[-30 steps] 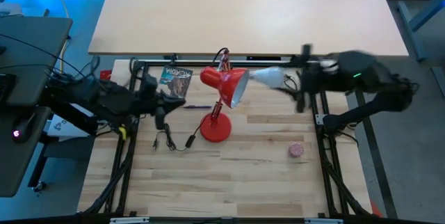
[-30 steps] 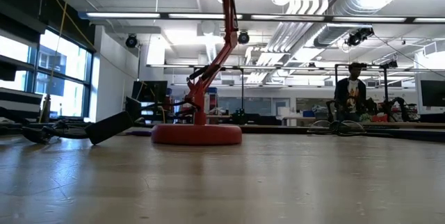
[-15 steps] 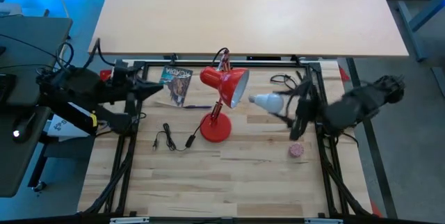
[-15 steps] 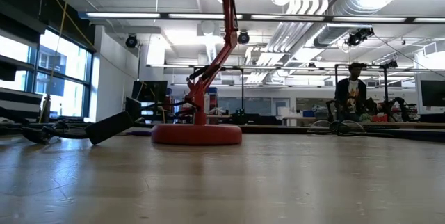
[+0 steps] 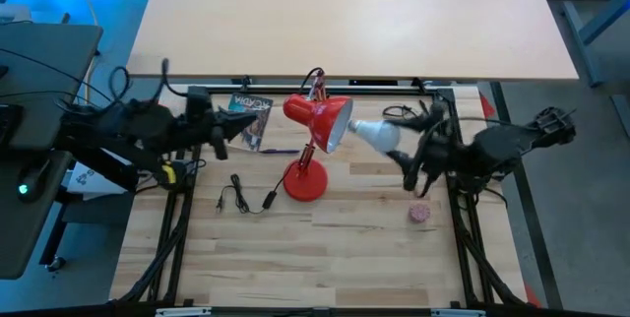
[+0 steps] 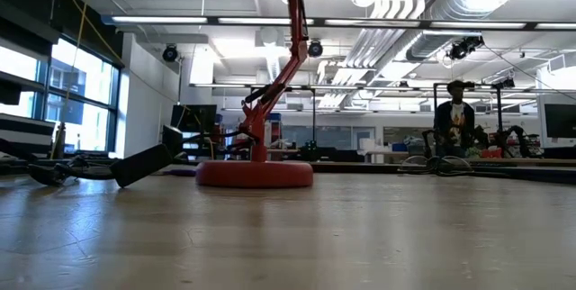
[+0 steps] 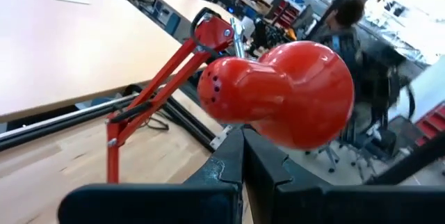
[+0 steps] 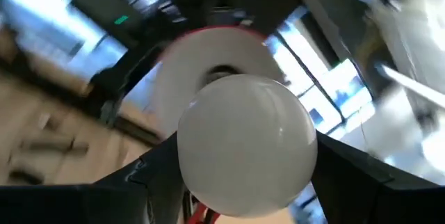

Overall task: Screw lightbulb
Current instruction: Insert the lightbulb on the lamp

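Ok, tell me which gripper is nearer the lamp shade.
Right. The right gripper holds the lightbulb just off the open mouth of the lamp shade. The left gripper sits farther off on the shade's other side, shut and holding nothing.

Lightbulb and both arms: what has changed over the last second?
The right gripper swung the lightbulb away from the red lamp, then brought it back, aimed at the shade's open mouth but not yet in. It kept hold of the bulb throughout. The left gripper, shut, shifted slightly beside the lamp's rear. Lamp, pink ball, and black cable stayed put.
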`<state>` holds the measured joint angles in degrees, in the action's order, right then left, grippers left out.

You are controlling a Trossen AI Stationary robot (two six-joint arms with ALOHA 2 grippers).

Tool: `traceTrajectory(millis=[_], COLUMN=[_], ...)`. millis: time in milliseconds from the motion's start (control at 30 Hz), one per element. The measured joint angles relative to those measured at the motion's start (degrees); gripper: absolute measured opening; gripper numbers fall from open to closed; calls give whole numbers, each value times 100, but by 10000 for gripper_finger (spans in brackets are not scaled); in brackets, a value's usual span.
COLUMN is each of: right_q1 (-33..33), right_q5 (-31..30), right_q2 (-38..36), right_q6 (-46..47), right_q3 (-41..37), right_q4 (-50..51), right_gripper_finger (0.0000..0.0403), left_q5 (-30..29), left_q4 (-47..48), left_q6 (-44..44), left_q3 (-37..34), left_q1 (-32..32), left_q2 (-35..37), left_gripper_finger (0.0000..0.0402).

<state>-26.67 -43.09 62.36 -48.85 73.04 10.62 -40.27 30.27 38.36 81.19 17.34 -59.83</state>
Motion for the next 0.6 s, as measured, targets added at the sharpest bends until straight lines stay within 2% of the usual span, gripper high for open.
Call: traceTrajectory(millis=[167,367,467,600], right_q1=[103,288,308,305], right_q5=[209,262,431,740], right_q2=[57,66,55,64], right_q6=[-1113,-2084,-1471,532], right_q3=[-8,-7,-7,-7], right_q4=[20,34,-75,-406], right_gripper_finger=[250,250,250,250], left_q5=[65,72,70,63], left_q4=[-513,-668,-727,-783], left_q6=[44,56,35,-212], left_q3=[0,0,0,0], left_q1=[-234,-398,-481,-591], left_q2=[-332,-420,-410,-329], left_gripper_finger=[0,0,0,0])
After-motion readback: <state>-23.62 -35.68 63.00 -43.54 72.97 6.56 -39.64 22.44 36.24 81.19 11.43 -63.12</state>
